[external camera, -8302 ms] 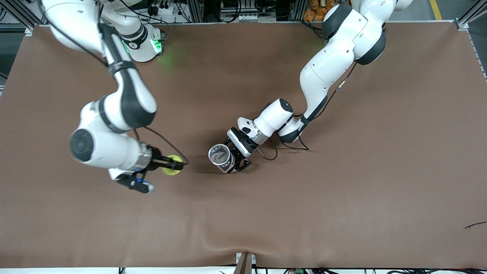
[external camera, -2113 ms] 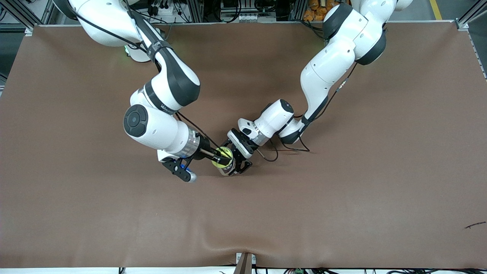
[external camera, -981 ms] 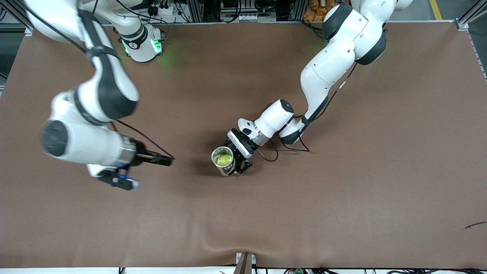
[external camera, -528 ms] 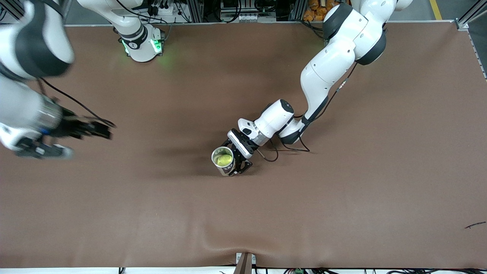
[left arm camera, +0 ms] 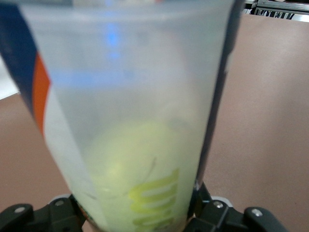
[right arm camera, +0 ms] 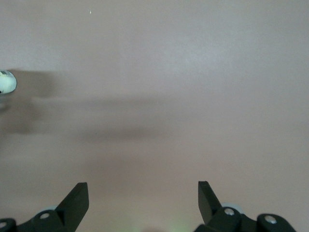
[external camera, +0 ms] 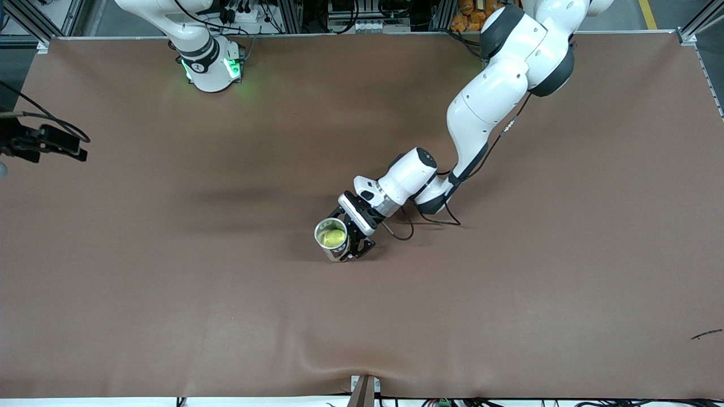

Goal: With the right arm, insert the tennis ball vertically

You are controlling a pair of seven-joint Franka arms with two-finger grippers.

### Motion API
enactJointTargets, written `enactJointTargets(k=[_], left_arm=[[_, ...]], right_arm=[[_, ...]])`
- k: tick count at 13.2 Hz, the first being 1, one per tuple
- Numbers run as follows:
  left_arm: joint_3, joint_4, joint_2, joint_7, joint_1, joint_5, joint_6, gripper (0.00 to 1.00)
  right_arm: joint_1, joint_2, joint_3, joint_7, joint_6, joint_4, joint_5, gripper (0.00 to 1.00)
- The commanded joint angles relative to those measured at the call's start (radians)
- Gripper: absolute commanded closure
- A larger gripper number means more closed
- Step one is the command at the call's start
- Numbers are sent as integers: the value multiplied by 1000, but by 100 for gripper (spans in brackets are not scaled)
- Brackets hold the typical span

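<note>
A yellow-green tennis ball (external camera: 333,238) lies inside an upright clear plastic can (external camera: 338,252) with a white rim near the middle of the table. My left gripper (external camera: 354,234) is shut on the can's side and holds it standing. In the left wrist view the can (left arm camera: 130,92) fills the picture, with the ball (left arm camera: 135,164) at its bottom. The right arm's black gripper (external camera: 78,147) is open and empty, up over the table's edge at the right arm's end. In the right wrist view its fingers (right arm camera: 77,200) spread wide over bare mat.
The brown mat (external camera: 509,271) covers the whole table. The right arm's base (external camera: 212,65) with a green light stands at the table's edge farthest from the front camera. A cable (external camera: 404,229) loops by the left wrist. A small dark scrap (external camera: 706,334) lies near the left arm's end.
The right gripper let the ball go into the can, then swung away empty toward the right arm's end of the table. The left gripper and the can have not moved.
</note>
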Motion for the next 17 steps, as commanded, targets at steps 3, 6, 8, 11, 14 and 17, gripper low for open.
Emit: enactJointTargets(k=[3,6,8,11,14,17], left_arm=[[4,4,-2,-9,-4,-10,9,0],[4,4,-2,-7,2,-4,9,0],[4,-13,-8,-10,8,-7,9,0],[4,-106,-42,-9,34,-5,9,0],[2,-204,-80,-9,53,-4,9,0],[2,-321,-135,-7,83,-1,7,0]], right_arm=[[-23,-46,14,-12,-31,-38,-23,0],[-23,-48,15,-12,-43,-36,-42,0],[-15,-48,19,-53,-22,-35,-83,0],[-17,-45,20,-55,-12,-32,-74,0],[-1,-32,22,-50,-19,28,-76,0],[0,-31,22,-53,-16,31,-86,0]])
